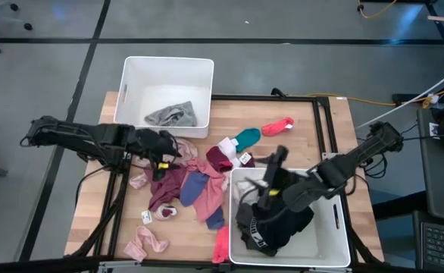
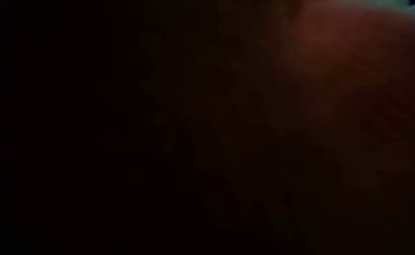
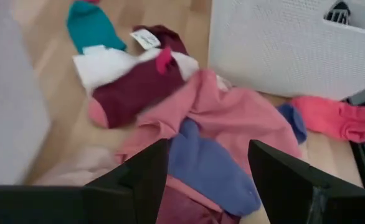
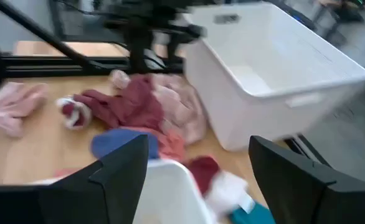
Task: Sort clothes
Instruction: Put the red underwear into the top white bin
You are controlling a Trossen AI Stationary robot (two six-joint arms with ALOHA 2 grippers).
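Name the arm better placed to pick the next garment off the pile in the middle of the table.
Probably the left. The left gripper hangs open right over the pile, with the blue sock between its fingers in its wrist view. The right gripper is open too, but sits at the near bin.

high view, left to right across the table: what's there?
left gripper → pink sock → blue sock → teal sock → red sock → right gripper, over the right bin
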